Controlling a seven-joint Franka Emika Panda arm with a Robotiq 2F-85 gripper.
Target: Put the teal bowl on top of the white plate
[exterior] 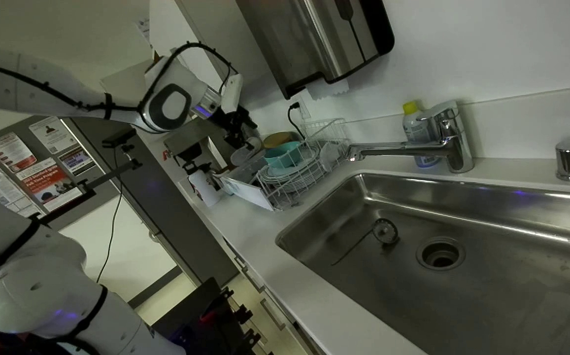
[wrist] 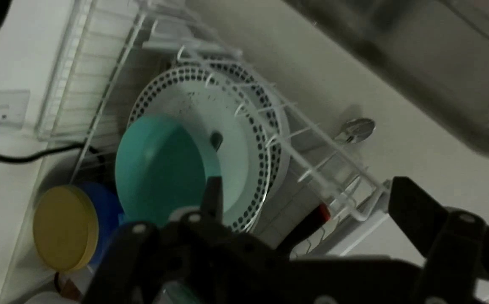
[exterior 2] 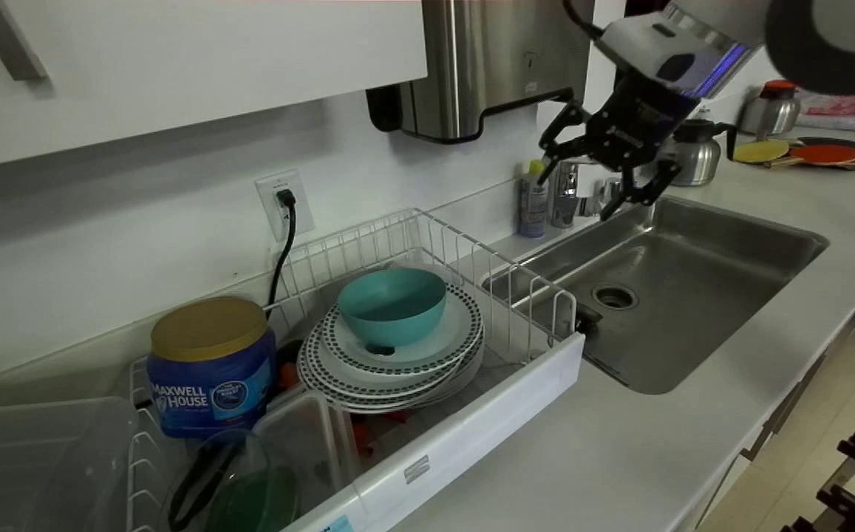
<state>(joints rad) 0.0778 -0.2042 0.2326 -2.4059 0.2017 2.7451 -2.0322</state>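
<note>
The teal bowl [exterior 2: 392,307] sits on the top white plate [exterior 2: 460,325] with a dark dotted rim, on a stack of similar plates in the dish rack. In the wrist view the bowl [wrist: 155,169] is off to one side of the white plate [wrist: 238,160]. The bowl [exterior: 283,155] and plate [exterior: 298,170] also show in an exterior view, partly behind rack wires. My gripper [exterior 2: 575,198] is open and empty, above and apart from the bowl. In the wrist view one finger of the gripper [wrist: 305,181] overlaps the bowl's edge in the picture.
A white wire rack [exterior 2: 471,255] surrounds the plates. A blue coffee tub [exterior 2: 213,369] and clear containers [exterior 2: 35,458] stand beside them. A steel sink [exterior 2: 760,229], a faucet [exterior: 403,148], a spray bottle [exterior 2: 533,199] and a towel dispenser [exterior 2: 501,66] are nearby.
</note>
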